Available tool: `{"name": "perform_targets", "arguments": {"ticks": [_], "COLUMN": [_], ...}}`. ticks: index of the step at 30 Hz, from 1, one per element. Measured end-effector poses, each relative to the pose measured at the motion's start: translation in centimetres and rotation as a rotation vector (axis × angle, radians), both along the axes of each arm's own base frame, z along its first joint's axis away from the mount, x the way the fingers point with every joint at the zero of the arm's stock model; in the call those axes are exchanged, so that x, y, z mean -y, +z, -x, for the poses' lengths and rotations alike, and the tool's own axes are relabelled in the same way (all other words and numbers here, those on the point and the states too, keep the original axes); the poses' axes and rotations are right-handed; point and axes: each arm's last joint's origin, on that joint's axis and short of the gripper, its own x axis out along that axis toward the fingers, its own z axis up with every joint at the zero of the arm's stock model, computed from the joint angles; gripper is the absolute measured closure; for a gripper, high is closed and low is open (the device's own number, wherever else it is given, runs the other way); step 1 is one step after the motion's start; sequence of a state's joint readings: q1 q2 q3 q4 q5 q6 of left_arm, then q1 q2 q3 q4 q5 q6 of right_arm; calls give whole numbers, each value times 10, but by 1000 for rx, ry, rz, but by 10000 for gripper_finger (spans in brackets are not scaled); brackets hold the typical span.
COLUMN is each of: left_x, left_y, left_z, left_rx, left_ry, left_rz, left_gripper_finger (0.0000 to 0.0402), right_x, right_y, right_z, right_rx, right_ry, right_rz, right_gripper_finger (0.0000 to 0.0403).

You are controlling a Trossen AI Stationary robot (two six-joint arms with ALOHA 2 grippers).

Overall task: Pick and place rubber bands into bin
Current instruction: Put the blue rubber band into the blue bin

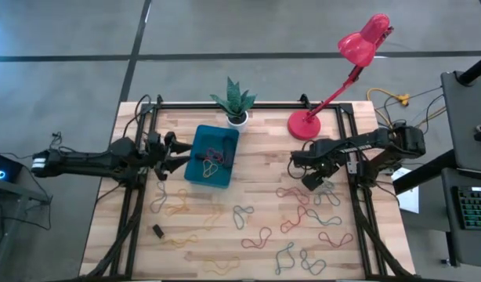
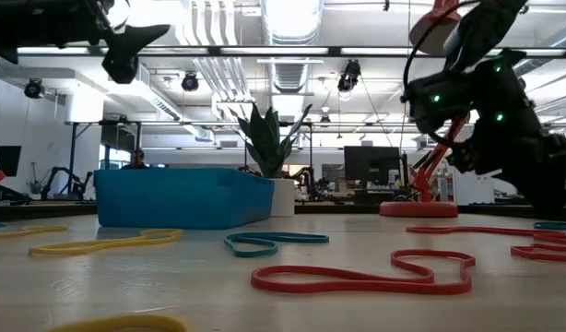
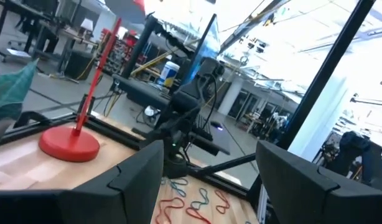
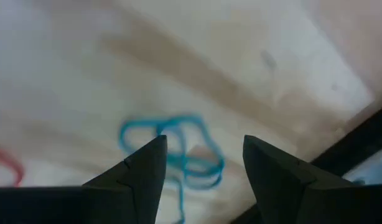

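Observation:
The teal-blue bin (image 1: 200, 149) (image 2: 182, 197) sits on the table left of the middle, with a few red and yellow bands lying in it. Many rubber bands (image 1: 295, 219) lie loose on the wood, red, yellow and grey-green, across the near half. My left gripper (image 1: 184, 153) (image 3: 209, 162) hovers open just left of the bin, holding nothing. My right gripper (image 1: 315, 182) (image 4: 203, 146) is open and points down over a blue-green band (image 4: 178, 152) (image 1: 328, 193) at the table's right. In the right wrist view that band lies between and below the fingers; no touch shows.
A white pot with a green plant (image 1: 236, 106) stands just behind the bin. The red desk lamp's base (image 1: 305, 124) stands right of the middle. A small black object (image 1: 157, 230) lies near the left front. Black frame bars (image 1: 139, 196) run along both sides.

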State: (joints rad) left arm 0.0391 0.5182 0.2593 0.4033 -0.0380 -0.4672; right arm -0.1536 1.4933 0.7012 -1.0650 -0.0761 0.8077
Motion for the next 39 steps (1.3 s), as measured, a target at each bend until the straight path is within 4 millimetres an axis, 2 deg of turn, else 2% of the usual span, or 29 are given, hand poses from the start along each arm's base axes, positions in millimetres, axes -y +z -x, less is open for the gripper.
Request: {"name": "perform_targets", "arguments": {"ticks": [8,14,22,29,34,37,39], "left_x": [0,0,0,0,1,2,3], "left_y": [0,1,1,9,12,12,12], "left_z": [-18,-29,-34,-26,-19,-16,-14], "left_rx": [32,27,9,59,93,98,106], "left_ry": [-18,-41,-43,-46,-78,-94,-108], "left_rz": [49,47,45,30,-4,-7,-9], "left_gripper_finger": [162,162,162,162,162,162,162], "right_x": [10,8,2,-8,-13,-17,-19], "right_y": [-19,-22,-22,-24,-17,-7,9], "right_z": [18,18,14,10,1,-22,-40], "right_rx": [22,44,49,63,79,217,311], "right_ry": [-16,-23,-51,-69,-74,-48,-28], "right_rz": [-108,-151,-119,-82,-74,-90,-88], "right_gripper_finger": [209,219,299,367,393,394,395]}}
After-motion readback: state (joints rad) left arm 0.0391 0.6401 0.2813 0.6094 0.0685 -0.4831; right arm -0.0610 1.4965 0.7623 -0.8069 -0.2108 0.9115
